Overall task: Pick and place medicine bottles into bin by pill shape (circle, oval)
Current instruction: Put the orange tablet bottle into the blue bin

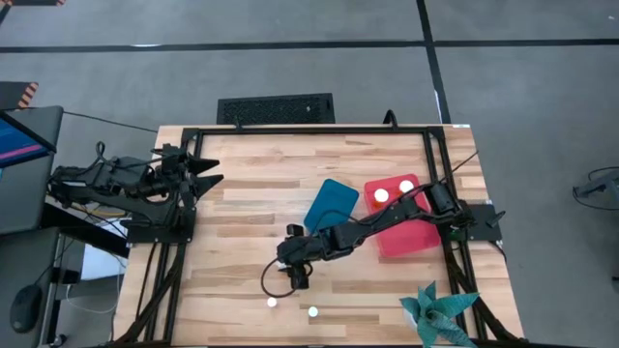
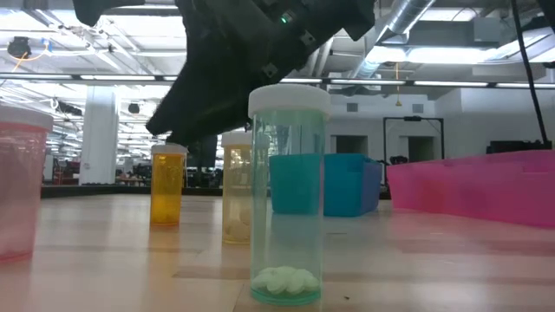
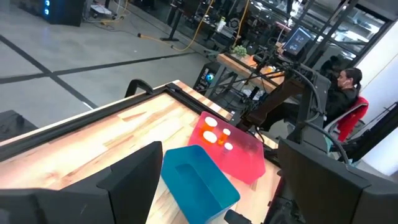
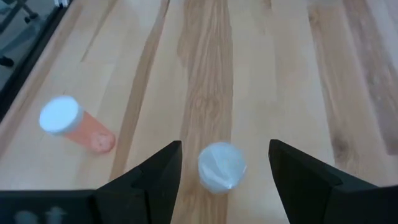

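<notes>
My right gripper [image 1: 293, 274] is open low over the table's near middle. In the right wrist view its fingers [image 4: 163, 168] stand on either side of a pale-capped bottle [image 4: 221, 167] without touching it. A white-capped orange bottle [image 4: 69, 122] stands apart beside it. Two more bottles show as white dots [image 1: 272, 302] [image 1: 312, 311] near the front edge. The red bin [image 1: 411, 232] holds several bottles [image 1: 381, 195] [image 1: 406, 186]. The teal bin [image 1: 331, 205] lies next to it. The low view shows a clear teal bottle [image 2: 289, 195] with white pills, upright on its base. My left gripper [image 1: 208, 174] waits open at the table's left.
A teal paper plant [image 1: 437, 311] stands at the near right corner. In the low view a pink bottle [image 2: 22, 182], an orange one [image 2: 168, 184] and a yellow one [image 2: 236, 186] stand upright near the gripper. A person sits beyond the table [image 3: 348, 81].
</notes>
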`<state>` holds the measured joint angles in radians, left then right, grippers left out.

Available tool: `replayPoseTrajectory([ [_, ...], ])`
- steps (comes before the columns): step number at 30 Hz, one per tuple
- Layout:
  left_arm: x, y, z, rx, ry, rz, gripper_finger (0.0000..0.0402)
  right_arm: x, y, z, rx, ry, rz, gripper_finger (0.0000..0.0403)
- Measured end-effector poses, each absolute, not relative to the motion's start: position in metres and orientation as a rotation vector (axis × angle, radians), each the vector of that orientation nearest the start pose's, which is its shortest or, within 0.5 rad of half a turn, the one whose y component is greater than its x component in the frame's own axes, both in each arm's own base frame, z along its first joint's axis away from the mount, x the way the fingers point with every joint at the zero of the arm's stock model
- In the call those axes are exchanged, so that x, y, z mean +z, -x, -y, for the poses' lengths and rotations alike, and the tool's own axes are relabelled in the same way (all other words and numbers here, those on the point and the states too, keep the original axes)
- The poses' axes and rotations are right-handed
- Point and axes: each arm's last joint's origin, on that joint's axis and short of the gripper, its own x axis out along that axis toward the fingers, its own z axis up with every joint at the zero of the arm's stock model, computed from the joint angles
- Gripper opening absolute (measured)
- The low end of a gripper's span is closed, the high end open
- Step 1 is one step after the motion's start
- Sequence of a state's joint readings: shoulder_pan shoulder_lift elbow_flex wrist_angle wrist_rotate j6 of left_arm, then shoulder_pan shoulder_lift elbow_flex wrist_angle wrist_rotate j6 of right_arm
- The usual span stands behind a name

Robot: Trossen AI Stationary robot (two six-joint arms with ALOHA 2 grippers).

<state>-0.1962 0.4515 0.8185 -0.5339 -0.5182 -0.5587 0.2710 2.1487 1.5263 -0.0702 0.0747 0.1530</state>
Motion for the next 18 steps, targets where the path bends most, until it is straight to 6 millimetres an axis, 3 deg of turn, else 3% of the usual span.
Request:
replayPoseTrajectory([
  [11,0.347,-0.082,0.002,0.356,0.495,-0.063,0.0312,0.163,-0.454,-0.124,0.131,-0.027,-0.708,0.0248],
  [18,0.347,-0.082,0.002,0.356,0.495,-0.063,0.0312,0.146,-0.463,-0.127,0.138,-0.076,-0.68,0.0248],
])
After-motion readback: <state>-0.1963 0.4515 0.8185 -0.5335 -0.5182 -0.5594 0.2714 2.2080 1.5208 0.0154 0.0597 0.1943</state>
